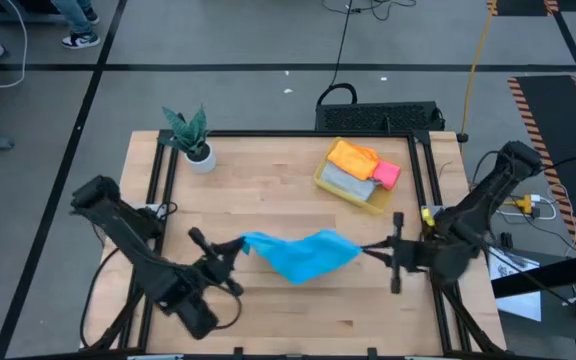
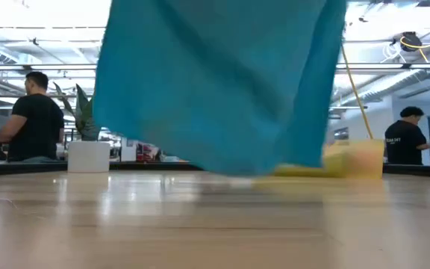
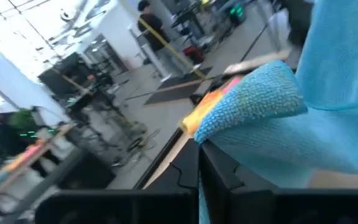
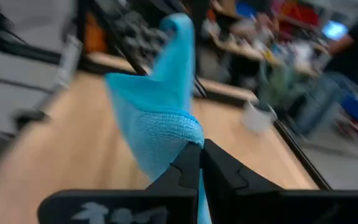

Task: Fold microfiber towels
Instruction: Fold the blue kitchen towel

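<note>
— Wooden table point(image 1: 268, 170) is being inspected; a plant point(image 1: 190, 135) is standing at one far corner and a yellow bin point(image 1: 368, 196) near the other. Where is the work located?

— The blue towel point(image 1: 301, 253) is being held up above the near middle, stretched between both arms. One corner is being pinched by the left gripper point(image 1: 240, 246), jaws clamped on cloth; the opposite corner is being pinched likewise by the right gripper point(image 1: 368, 250).

— And the rest?

— Orange point(image 1: 352, 157), grey point(image 1: 349, 179) and pink point(image 1: 387, 175) towels are lying in the bin.

— Step in hand?

— Spreading is judged underway. Lowering flat onto the table is being called for next, tension kept even.
</note>
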You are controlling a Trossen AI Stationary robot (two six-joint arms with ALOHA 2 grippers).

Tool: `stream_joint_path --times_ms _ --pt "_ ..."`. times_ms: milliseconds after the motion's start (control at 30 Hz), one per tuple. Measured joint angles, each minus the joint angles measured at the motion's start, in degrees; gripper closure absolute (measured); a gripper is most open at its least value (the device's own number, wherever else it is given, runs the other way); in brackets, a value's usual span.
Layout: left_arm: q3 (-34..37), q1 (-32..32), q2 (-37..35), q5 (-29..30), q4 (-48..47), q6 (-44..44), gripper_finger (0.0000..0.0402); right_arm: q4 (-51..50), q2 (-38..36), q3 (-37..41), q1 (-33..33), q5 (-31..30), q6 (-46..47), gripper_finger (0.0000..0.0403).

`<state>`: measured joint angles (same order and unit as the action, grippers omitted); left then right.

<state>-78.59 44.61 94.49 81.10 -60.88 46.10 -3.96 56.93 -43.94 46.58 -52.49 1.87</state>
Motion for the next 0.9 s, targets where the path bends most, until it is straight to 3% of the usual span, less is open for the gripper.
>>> stream_joint_path --times_ms 200,333,533,700,767,900 --pt "0.0 2.8 -6.7 -3.5 0.8 -0.7 0.0385 7.6 -3.7 0.0 8.3 0.0 -6.0 0.0402" --pt "0.0 1.8 -6.9 -5.9 0.7 -0.8 0.0389 7.6 -4.6 0.6 8.6 -1.4 -6.1 0.0402" --pt "7.3 -4.9 -6.0 -5.5 1.4 1.7 0.0389 7.2 -5.7 5.8 4.1 -15.4 -7.0 0.0402" --pt "12.6 -11.6 -6.1 2.6 1.3 1.3 0.0391 8.0 -7.3 7.3 1.8 -30.0 -17.2 0.0403" --pt "12.7 -12.3 -6.2 5.3 1.5 -1.5 0.0397 9.2 -7.5 7.3 2.1 -28.8 -21.0 0.0403" --pt "12.9 -12.2 -6.1 2.7 1.4 -4.1 0.0387 7.7 -5.6 7.5 3.5 -14.9 -16.8 0.0403"
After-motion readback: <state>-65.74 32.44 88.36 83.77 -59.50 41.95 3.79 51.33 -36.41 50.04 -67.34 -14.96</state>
